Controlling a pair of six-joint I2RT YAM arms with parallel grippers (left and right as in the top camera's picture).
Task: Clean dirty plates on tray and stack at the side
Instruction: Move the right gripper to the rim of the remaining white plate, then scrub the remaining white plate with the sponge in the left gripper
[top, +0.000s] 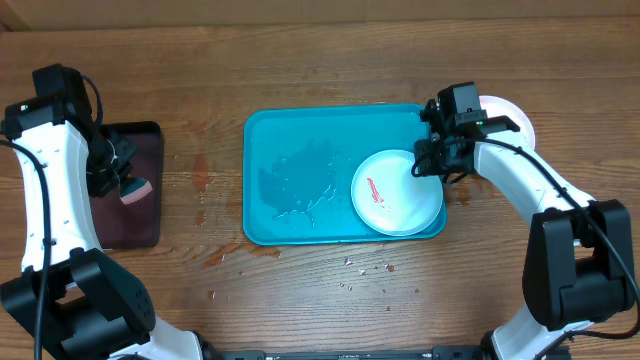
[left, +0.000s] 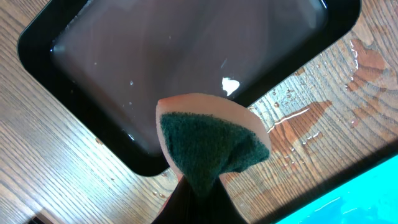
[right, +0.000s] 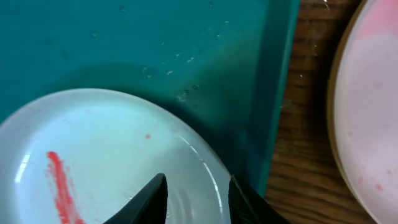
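The teal tray (top: 300, 130) (right: 155, 43) lies at the table's centre, wet inside. One pale plate (top: 395, 195) (right: 106, 149) with a red smear (right: 62, 186) rests in the tray's right end. My right gripper (top: 428, 168) (right: 197, 180) stands open astride that plate's right rim, one finger over the plate's inside and the other at its outer edge. A second plate (top: 512, 115) (right: 373, 106), pinkish-white, sits on the table just right of the tray. Over the black tray (top: 130, 215) (left: 37, 56), my left gripper (top: 125, 180) (left: 199, 199) is shut on a green-faced sponge (left: 211, 140).
Water puddles (left: 298, 121) (top: 205, 175) lie on the wood between the black tray and the teal tray. Small droplets or crumbs (top: 360, 265) dot the table in front of the teal tray. The black tray holds a film of liquid.
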